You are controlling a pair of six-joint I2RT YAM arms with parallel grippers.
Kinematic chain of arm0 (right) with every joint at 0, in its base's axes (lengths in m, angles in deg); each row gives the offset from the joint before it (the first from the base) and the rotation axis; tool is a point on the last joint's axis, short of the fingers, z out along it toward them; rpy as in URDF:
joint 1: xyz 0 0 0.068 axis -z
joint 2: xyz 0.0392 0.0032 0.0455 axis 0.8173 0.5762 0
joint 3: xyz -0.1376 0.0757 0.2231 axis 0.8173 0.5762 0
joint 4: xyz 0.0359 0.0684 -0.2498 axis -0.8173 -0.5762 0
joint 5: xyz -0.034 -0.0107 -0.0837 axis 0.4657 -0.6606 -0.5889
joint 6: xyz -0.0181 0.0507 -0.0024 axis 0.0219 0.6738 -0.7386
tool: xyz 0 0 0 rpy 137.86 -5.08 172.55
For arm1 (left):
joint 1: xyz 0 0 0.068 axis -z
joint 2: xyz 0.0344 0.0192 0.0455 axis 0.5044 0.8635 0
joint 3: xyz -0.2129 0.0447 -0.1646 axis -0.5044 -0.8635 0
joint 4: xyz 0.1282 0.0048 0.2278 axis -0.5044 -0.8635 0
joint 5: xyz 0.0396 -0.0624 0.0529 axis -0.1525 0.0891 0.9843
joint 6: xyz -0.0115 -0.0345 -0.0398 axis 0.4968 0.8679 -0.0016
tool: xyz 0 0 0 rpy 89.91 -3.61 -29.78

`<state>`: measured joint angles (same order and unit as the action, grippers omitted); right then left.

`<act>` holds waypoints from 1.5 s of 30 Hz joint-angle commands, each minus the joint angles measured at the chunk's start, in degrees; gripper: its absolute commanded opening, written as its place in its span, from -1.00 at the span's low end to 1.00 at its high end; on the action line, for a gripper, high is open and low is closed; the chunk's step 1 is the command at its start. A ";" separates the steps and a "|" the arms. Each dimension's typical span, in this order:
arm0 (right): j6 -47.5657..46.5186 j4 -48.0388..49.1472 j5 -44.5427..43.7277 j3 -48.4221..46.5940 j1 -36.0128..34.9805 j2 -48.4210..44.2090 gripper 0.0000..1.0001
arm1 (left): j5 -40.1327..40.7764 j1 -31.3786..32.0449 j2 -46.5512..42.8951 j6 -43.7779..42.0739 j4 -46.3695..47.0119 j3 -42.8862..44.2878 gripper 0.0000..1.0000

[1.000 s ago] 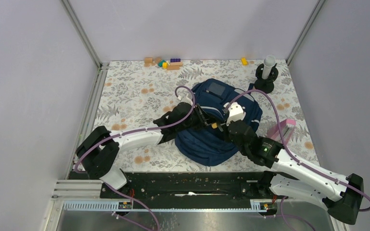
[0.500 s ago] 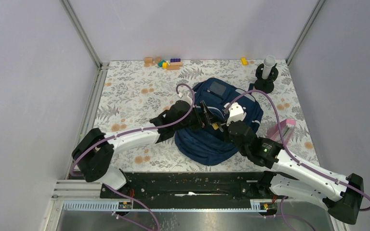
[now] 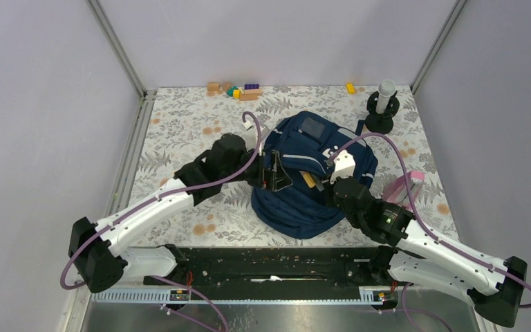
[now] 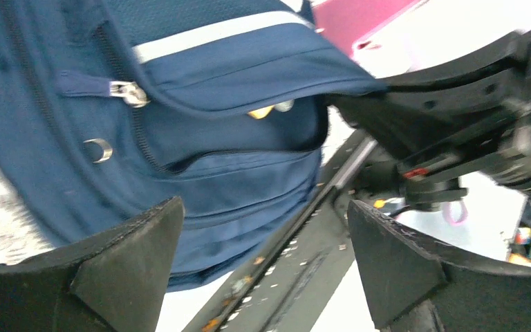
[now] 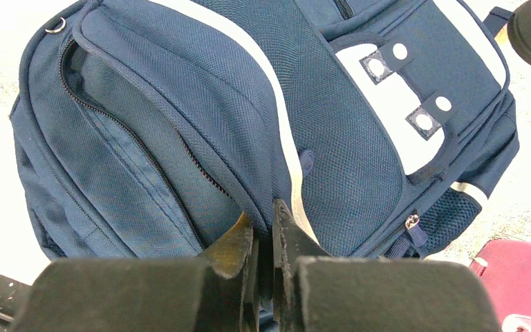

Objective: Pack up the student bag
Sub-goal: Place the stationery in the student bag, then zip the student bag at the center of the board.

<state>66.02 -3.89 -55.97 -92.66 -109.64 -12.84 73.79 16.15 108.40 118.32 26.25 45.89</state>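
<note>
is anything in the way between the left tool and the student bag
Nothing visible. The left tool is open, with the student bag directly ahead of its fingers and no object between them. The right tool, shut on the bag's pocket flap, sits on the bag's far side, out of that path.

Floral table holds toy blocks, a black stand, a pink box.

student bag mid-table | left hand spread at its left side | right hand on it
</note>
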 commanded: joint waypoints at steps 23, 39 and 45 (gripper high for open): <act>-17.65 3.11 8.79 -1.66 14.73 1.38 -1.00 | -18.90 -12.67 9.70 -42.81 -13.24 15.80 0.88; -15.72 4.28 23.93 0.90 21.83 -3.42 -1.00 | -38.68 -15.67 23.49 -48.85 -9.25 21.23 0.75; -14.19 4.24 28.18 1.70 21.83 -6.48 -1.00 | -38.85 -15.67 26.98 -48.84 -8.20 23.33 0.69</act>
<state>49.72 -2.64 -32.83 -90.73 -88.14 -16.40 38.64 0.58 134.36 71.19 14.55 66.05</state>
